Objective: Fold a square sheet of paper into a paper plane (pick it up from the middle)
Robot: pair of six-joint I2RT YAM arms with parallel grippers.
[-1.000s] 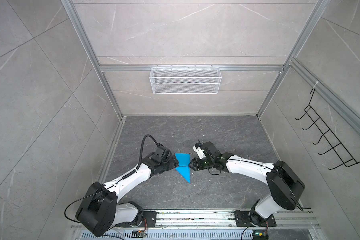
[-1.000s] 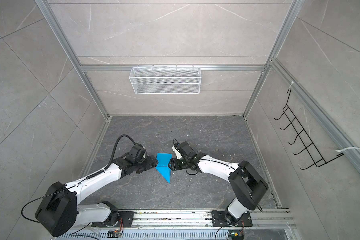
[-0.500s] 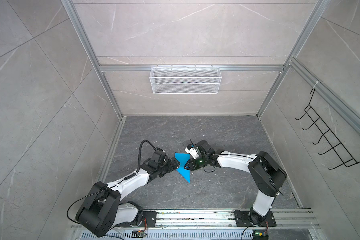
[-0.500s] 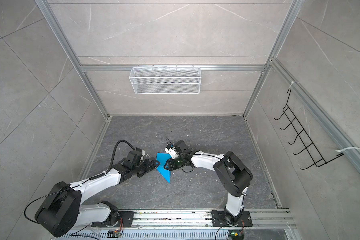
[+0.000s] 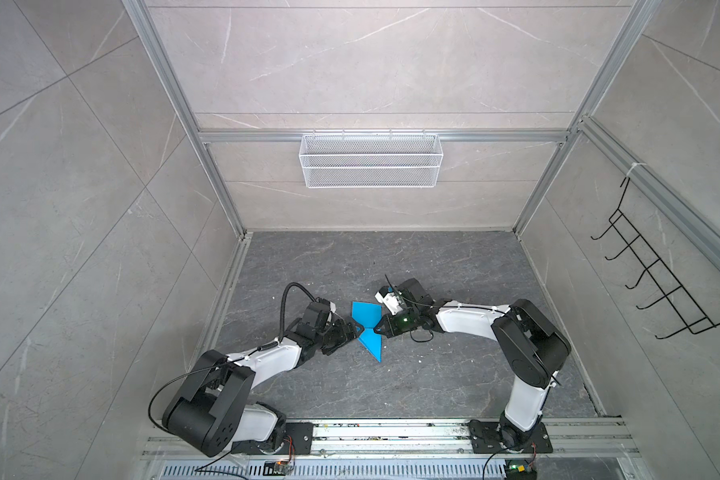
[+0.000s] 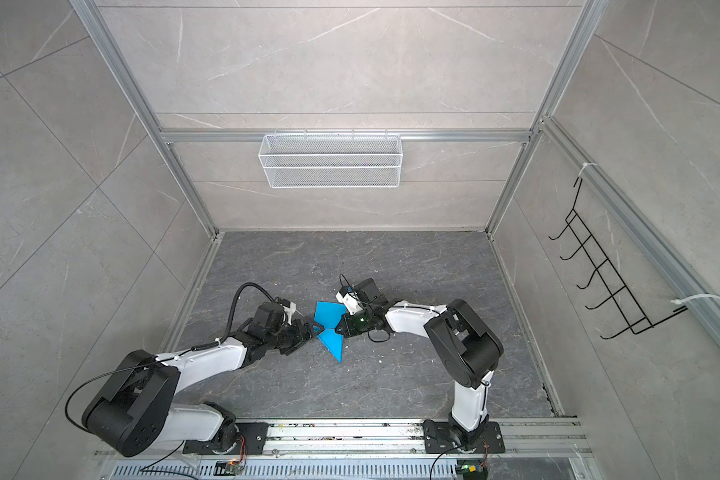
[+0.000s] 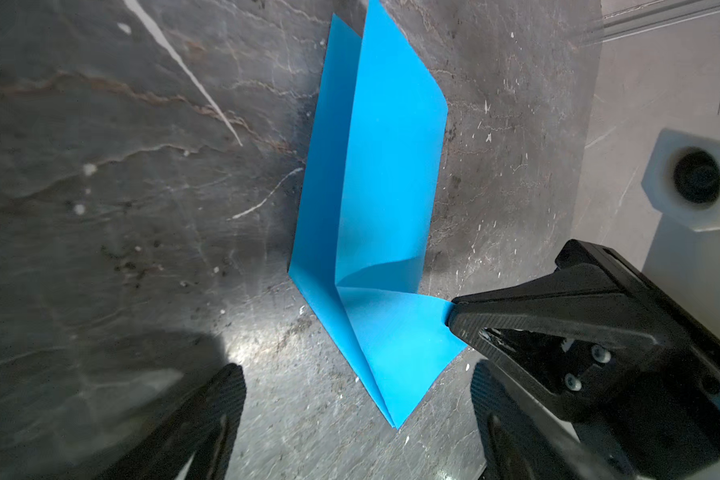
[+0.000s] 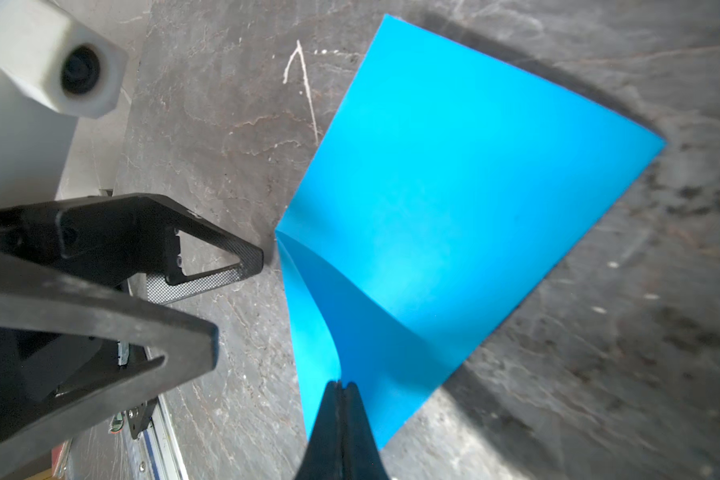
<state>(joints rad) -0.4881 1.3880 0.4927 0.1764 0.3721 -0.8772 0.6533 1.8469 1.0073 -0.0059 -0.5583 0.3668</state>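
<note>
Paper (image 5: 366,316) thin, floppy, creases easily; my right fingers (image 8: 329,419) pinch its mid-edge, left fingers (image 7: 208,415) wide beside; I'd grip opposite mid-edge lightly.

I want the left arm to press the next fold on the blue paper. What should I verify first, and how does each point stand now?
1. Grip: the right gripper is shut on the paper's edge: ok.
2. The left gripper is open: ok.
3. Its fingertip clear of the paper: cannot tell, very close.
4. Paper flat on the floor: not ok, one flap is lifted.
5. The two grippers apart, paper between them: ok.
</note>
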